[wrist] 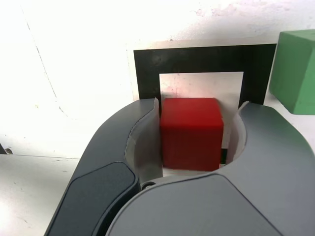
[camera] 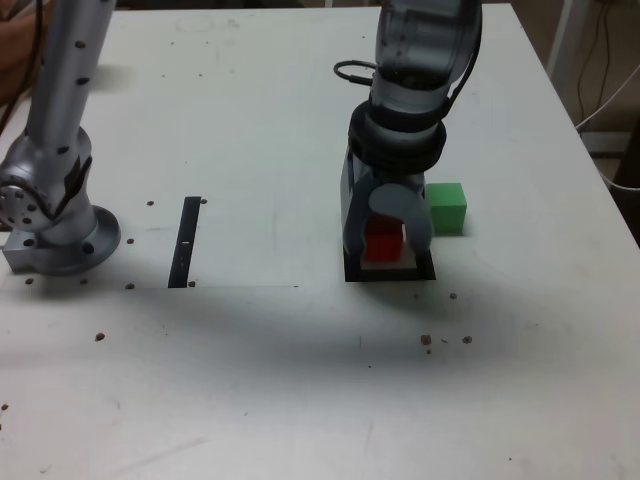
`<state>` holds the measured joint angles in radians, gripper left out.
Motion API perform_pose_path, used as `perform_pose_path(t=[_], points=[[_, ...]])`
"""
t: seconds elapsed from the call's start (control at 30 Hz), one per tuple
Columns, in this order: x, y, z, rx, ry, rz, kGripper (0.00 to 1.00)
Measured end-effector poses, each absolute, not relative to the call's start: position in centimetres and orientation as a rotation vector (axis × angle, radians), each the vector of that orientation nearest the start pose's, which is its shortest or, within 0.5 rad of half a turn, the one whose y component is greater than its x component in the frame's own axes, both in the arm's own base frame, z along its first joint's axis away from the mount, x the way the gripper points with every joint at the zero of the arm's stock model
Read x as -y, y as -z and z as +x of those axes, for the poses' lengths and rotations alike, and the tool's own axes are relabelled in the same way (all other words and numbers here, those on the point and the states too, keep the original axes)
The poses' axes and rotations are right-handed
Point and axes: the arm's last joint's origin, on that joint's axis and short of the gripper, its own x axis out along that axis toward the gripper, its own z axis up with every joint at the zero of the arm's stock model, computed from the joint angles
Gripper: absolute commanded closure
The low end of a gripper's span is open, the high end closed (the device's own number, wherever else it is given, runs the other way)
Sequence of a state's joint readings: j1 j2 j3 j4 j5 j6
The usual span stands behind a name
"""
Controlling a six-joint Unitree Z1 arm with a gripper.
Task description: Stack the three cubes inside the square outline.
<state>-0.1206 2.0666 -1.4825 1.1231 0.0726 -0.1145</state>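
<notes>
The red cube (camera: 383, 240) (wrist: 191, 130) rests on the white centre of the square outline (camera: 390, 275) (wrist: 147, 73). My gripper (camera: 385, 246) (wrist: 198, 105) reaches down over it, one finger on each side. In the wrist view one finger lies against the cube, while a thin gap shows between the cube and the other finger. The jaws are slightly open. The green cube (camera: 446, 207) (wrist: 295, 69) sits on the table just outside the outline, at its far corner on the exterior view's right, clear of the gripper.
A thin black strip (camera: 186, 242) lies on the white table to the exterior view's left of the outline. The arm's metal base (camera: 60, 235) stands at the far left. The table's right edge (camera: 600, 190) runs well to the right of the green cube.
</notes>
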Motion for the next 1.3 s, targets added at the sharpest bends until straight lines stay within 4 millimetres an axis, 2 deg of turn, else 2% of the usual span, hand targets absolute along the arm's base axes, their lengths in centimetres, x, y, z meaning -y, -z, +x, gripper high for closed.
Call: perform_pose_path(t=[0.37, 0.57, 0.8, 0.93, 1.07, 1.3], points=[[3.7, -22.0, 35.5, -1.733, -0.097, 0.074, 0.01], [3.5, -22.9, 35.3, -1.71, -0.121, 0.087, 0.01], [3.5, -23.0, 35.2, -1.704, -0.119, 0.083, 0.0], [3.4, -24.4, 34.6, -1.679, -0.123, 0.086, 0.0], [1.9, -25.6, 34.2, -1.645, -0.144, 0.098, 0.0], [-2.4, -26.8, 33.7, -1.625, -0.155, 0.084, 0.0]])
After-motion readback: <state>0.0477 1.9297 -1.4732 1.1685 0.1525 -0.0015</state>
